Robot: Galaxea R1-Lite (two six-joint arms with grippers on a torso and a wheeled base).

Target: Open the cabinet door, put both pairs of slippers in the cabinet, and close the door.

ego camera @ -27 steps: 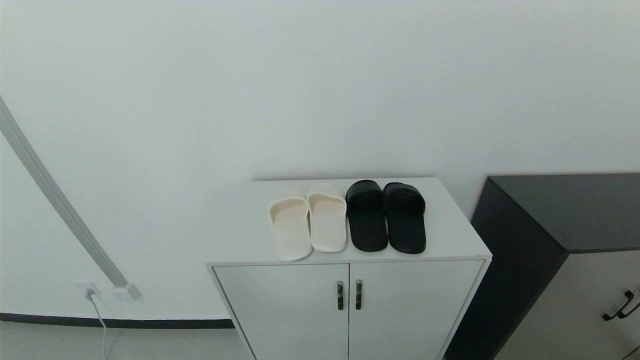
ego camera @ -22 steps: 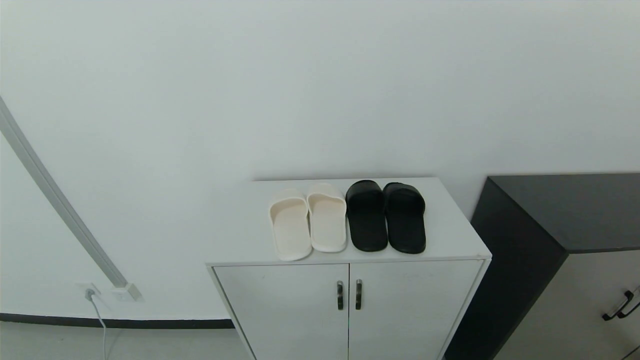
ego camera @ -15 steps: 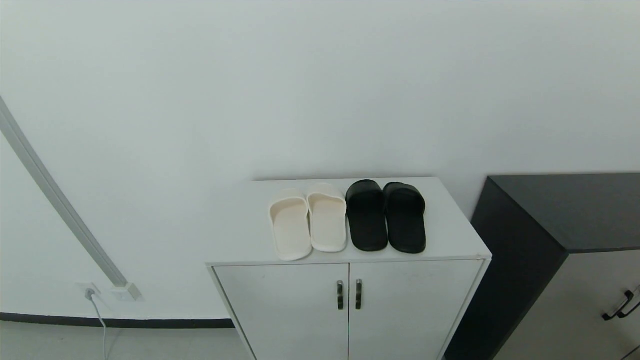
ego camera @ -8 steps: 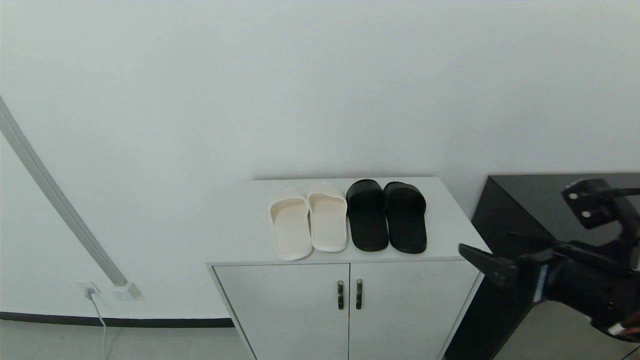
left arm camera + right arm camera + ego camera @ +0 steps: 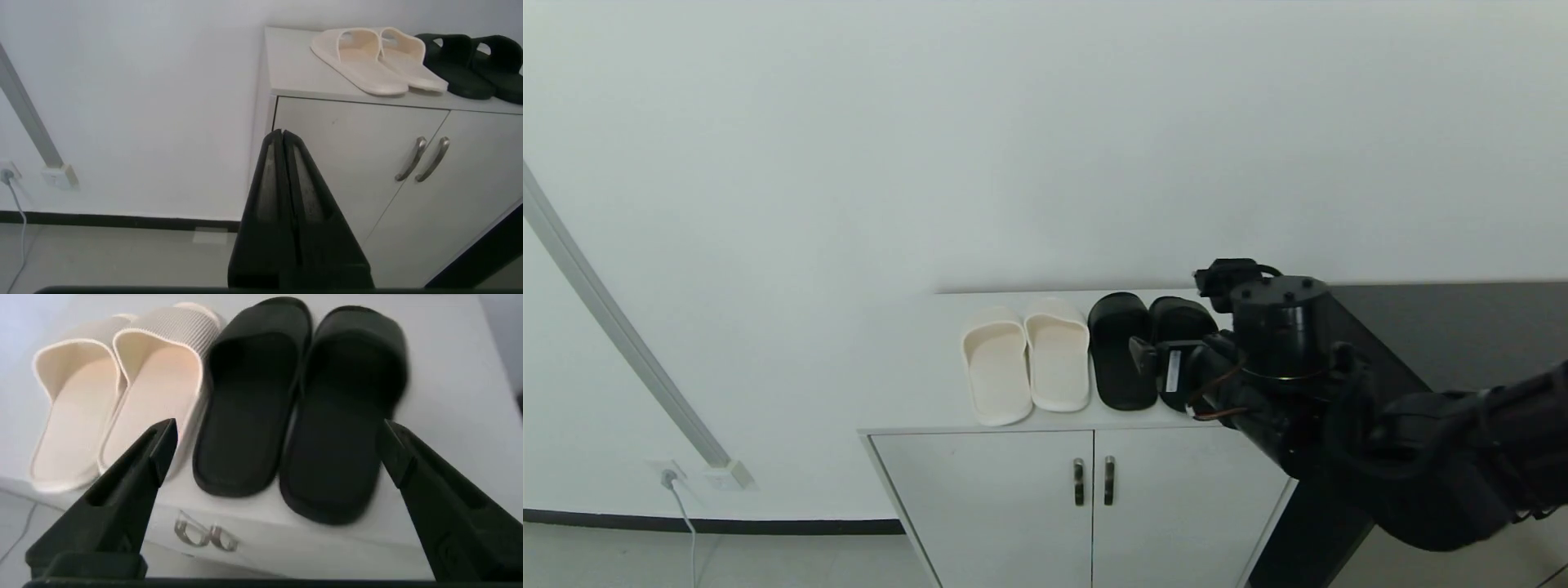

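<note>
The right gripper, its jaws set wide apart, is held above the cabinet, over the black slippers. These lie on the cabinet's top beside the white slippers, near its front edge. The left gripper, fingers pressed together, is held low off the cabinet's left front corner. The cabinet's doors are shut and the handles untouched. If a slipper is grasped now, nowhere is open to receive it. If the pair is nudged by a descending finger, one slipper could be pushed off the cabinet's front edge.
</note>
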